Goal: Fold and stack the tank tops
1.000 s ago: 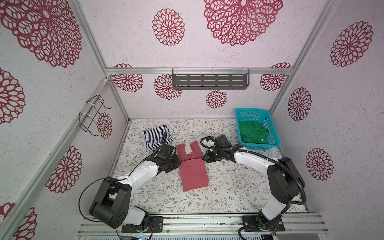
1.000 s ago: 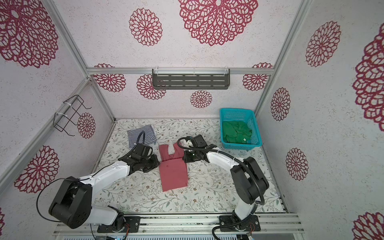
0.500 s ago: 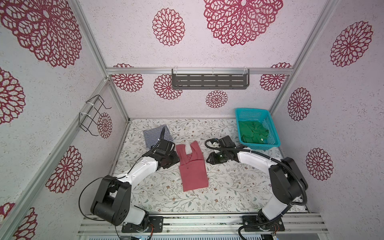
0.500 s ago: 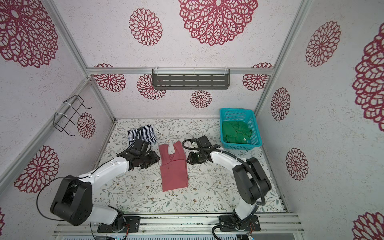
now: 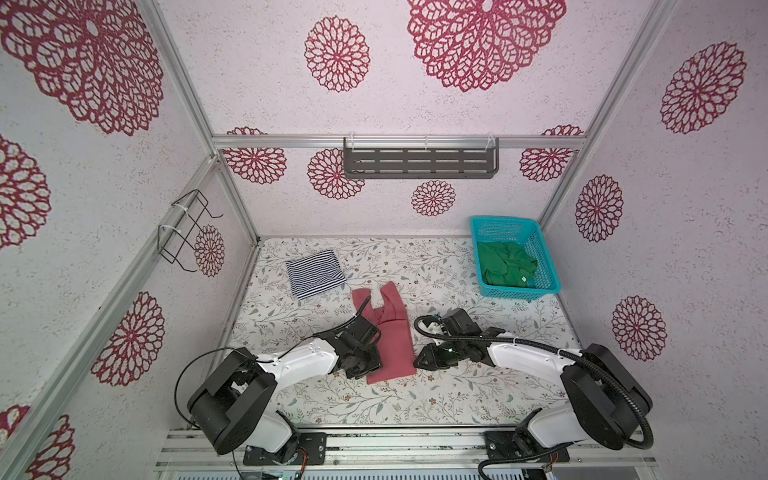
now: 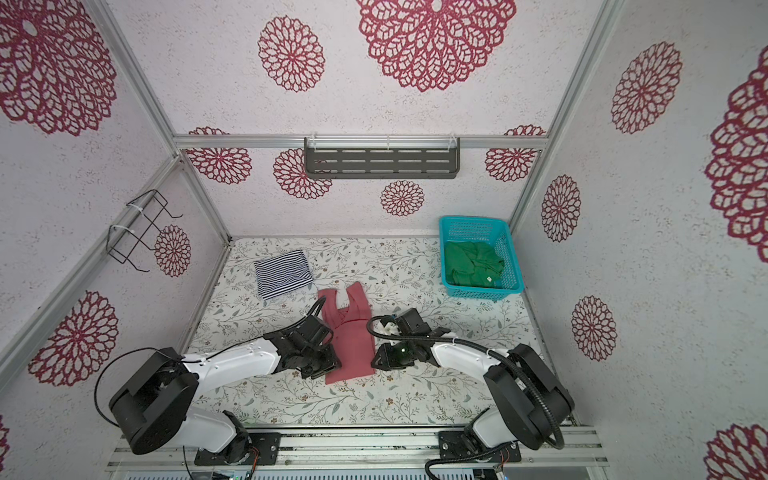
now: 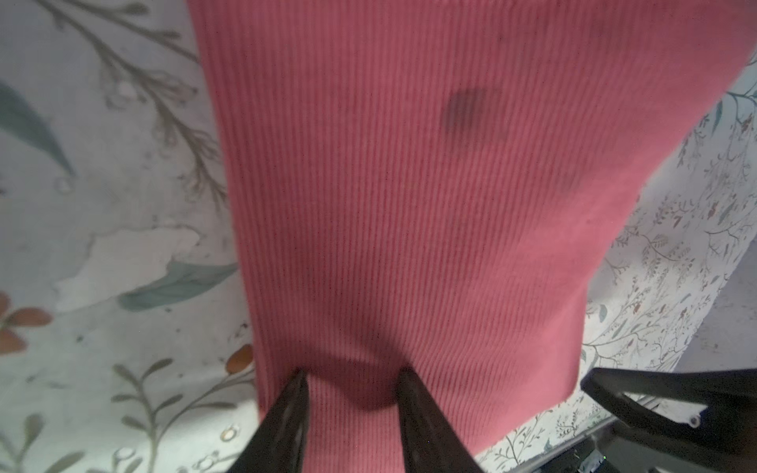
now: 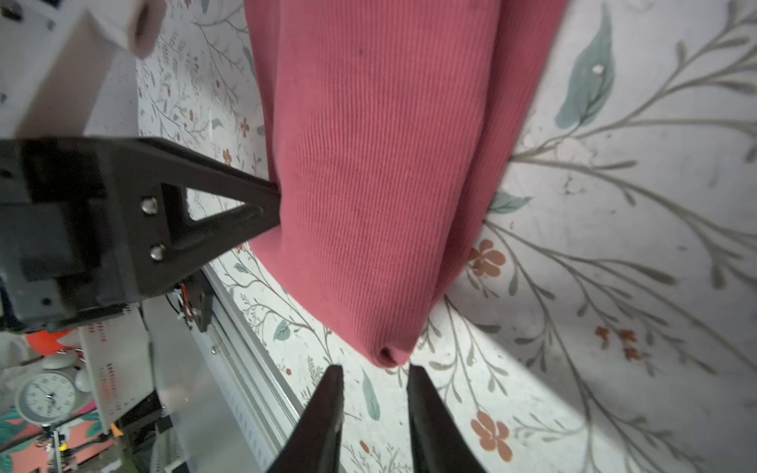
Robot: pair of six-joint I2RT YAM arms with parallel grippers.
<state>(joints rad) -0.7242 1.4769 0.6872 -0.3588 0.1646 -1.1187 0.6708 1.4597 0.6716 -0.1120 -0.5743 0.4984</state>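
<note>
Both top views are showing the pink top [image 5: 395, 345] lying mid-table between your arms. Left wrist: left gripper [image 7: 352, 376] is sitting open at its hem, risking a bunched pinch. Right wrist: right gripper [image 8: 375, 370] is gaping short of the corner, risking a miss.

**Worktop** [image 5: 415, 399], passable:
- near strip between the red-pink top [image 5: 390, 340] and the front rail
- middle ground between that top and the basket [image 5: 544, 266]
- far centre strip

**Obstructions:**
- left tool [image 5: 374, 365], touching the red-pink top's left edge
- right tool [image 5: 417, 363], just beside its near right corner
- both arms, low over the near corners
- striped top [image 5: 316, 274], flat, far left
- basket, raised walls, far right corner
</note>
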